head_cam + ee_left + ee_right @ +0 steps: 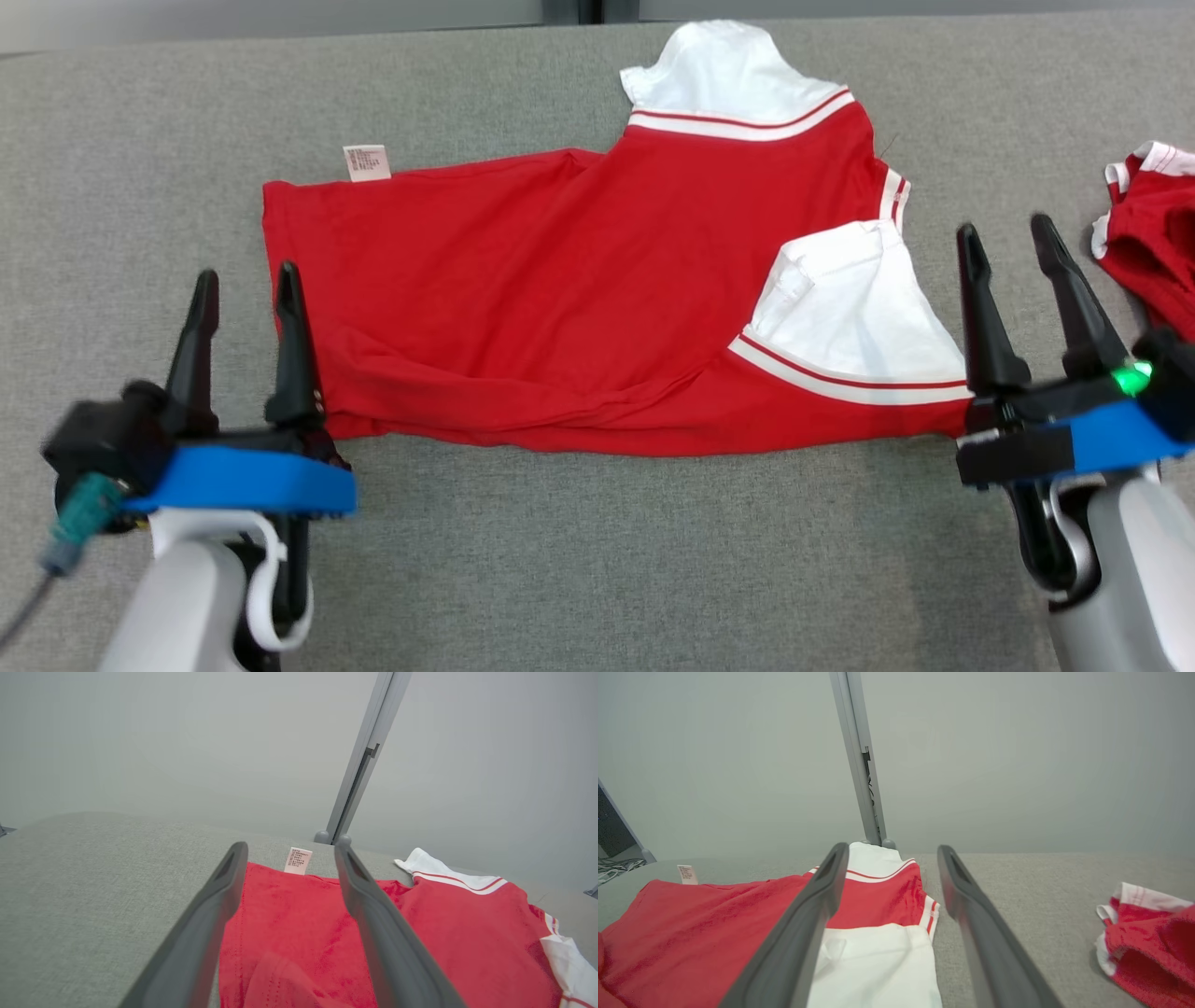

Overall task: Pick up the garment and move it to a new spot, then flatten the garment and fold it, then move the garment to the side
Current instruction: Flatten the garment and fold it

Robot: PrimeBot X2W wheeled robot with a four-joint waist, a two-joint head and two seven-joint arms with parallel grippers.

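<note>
We find both jaw pairs spread and empty: left gripper (247, 273) at lower left, right gripper (1004, 226) at right. Between them, centre frame, the red-and-white garment (560, 299) lies spread on the grey surface (597, 560). A second red item (1153, 243) sits far right.

a: where's the left end effector (247, 271)?
b: at the hem end of the garment (560, 308), fingers spread and pointing away, nothing between them. one finger overlaps the red edge; i can't tell if it touches.
a: and the right end effector (1004, 224)?
b: at the other end, fingers also parted and empty, just beside the nearer white sleeve (854, 299).
a: how does the garment lie?
b: spread on the grey bench (597, 560) between the two end effectors, wrinkled along its near edge. a pale label (366, 161) sticks out beyond the left end effector's fingertips.
a: anything else?
b: a second red garment (1153, 243), bunched, just outside the right end effector.
</note>
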